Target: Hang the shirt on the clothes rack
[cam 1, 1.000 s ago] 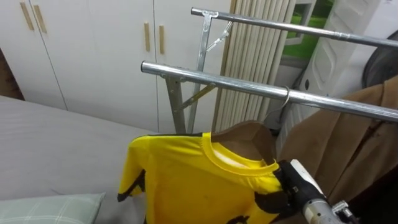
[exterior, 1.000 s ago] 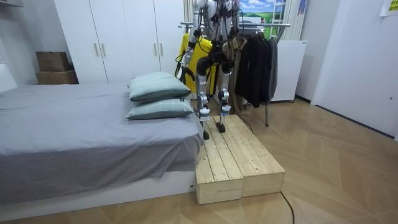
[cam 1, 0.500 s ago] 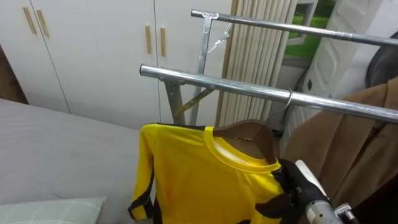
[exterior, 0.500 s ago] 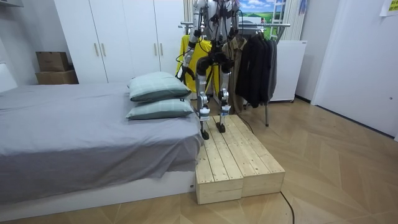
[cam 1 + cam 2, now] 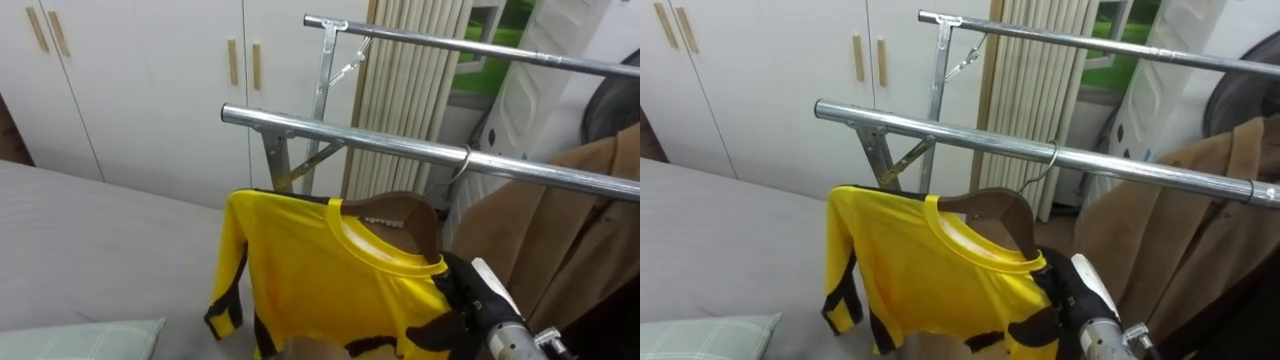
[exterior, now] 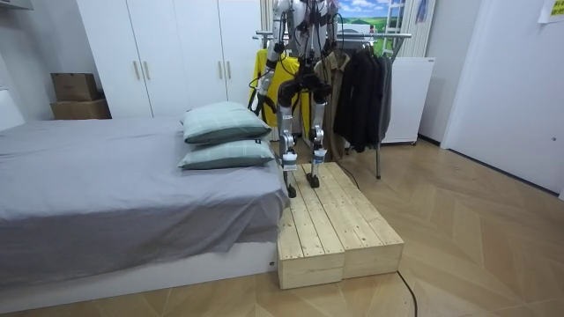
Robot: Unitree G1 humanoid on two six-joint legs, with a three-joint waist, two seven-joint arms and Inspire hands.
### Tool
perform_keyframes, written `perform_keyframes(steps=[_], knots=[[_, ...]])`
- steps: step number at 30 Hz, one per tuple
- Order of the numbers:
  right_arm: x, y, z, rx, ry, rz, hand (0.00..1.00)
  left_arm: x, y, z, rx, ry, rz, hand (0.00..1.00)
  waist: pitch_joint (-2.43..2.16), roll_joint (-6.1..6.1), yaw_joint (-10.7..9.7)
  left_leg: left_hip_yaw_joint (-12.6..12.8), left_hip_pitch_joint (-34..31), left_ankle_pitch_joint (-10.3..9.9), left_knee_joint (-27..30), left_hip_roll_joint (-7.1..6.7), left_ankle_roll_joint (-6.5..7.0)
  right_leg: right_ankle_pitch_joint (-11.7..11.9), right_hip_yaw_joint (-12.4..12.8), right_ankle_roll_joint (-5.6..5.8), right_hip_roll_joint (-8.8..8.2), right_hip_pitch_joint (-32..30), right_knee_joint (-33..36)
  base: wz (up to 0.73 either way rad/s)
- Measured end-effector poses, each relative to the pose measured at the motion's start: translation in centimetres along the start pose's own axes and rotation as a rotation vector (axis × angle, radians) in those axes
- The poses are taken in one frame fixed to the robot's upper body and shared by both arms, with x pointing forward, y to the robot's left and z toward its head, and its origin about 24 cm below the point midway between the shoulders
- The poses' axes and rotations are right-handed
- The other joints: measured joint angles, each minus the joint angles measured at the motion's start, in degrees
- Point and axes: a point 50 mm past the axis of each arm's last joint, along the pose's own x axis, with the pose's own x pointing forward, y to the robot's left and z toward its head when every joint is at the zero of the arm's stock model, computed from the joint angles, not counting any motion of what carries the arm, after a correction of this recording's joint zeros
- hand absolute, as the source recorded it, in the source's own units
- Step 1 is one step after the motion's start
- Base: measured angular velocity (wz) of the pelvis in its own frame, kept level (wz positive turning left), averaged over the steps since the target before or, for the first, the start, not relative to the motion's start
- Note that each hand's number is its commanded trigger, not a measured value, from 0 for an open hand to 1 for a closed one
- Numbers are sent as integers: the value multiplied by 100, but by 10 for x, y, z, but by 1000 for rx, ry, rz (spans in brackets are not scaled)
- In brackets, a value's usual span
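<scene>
A yellow shirt [image 5: 300, 270] with black trim hangs on a brown wooden hanger [image 5: 400, 212]. The hanger's hook [image 5: 462, 160] sits over the near metal rail [image 5: 340, 140] of the clothes rack. My right hand [image 5: 485, 295] is at the shirt's right shoulder, low right in the eye views, touching the cloth. In the room view my left hand [image 6: 256, 93] hangs low beside the yellow shirt [image 6: 269, 75], and I stand on a wooden platform [image 6: 339, 220] facing the rack.
A second rail [image 5: 450, 45] runs higher behind the first. A brown coat [image 5: 560, 240] hangs to the right of the shirt, with dark coats [image 6: 366, 97] beyond it. White wardrobe doors [image 5: 150, 80] stand behind the rack, and the grey bed [image 5: 90, 250] with a pillow [image 5: 80, 340] lies to the left.
The shirt's left shoulder has risen and its sleeve now hangs straight down. The shirt sits squarer on the hanger. My right hand stays at the shirt's right shoulder.
</scene>
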Motion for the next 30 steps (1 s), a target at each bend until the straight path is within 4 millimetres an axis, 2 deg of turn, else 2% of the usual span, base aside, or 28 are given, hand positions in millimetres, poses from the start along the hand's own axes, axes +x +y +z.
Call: perform_keyframes(steps=[16, 17, 21, 26, 28, 30], knots=[[-1, -1, 1, 6, -13, -52, 0, -1, -7, 2, -58, -11, -12, 0, -11, 103, 1, 27, -2, -2, -3, -7, -5, 5, 33, -5, 0, -26, 24, -1], [-2, -2, 2, 7, -19, -62, 0, -1, -8, 3, -66, -14, -11, 0, -33, 107, 0, 25, -12, -2, -5, -12, -5, 3, 39, -2, -4, -81, 26, -3], [-7, -3, 2, 34, -35, -81, 0, -1, -10, 4, -69, -17, -15, 0, -48, 103, -5, 22, -2, -2, -9, -17, -4, 4, 46, -2, -6, -73, 50, 0], [-9, -4, 4, 71, -43, -98, 0, -1, -10, 4, -70, -23, -16, 0, -47, 94, -12, 24, 6, -1, -9, -21, -3, 3, 48, 1, -17, -82, 115, 0], [-10, -7, 9, 70, -57, -110, 0, -1, -10, 4, -70, -25, -17, 0, -15, 104, -23, 20, -1, -1, -8, -28, -3, 2, 66, 2, -20, -91, 130, -3], [-13, -8, 10, 70, -65, -113, 0, -1, -10, 2, -72, -25, -16, 0, -12, 101, -27, 20, -2, -1, -7, -34, -3, -1, 79, 5, -23, -99, 130, -3]])
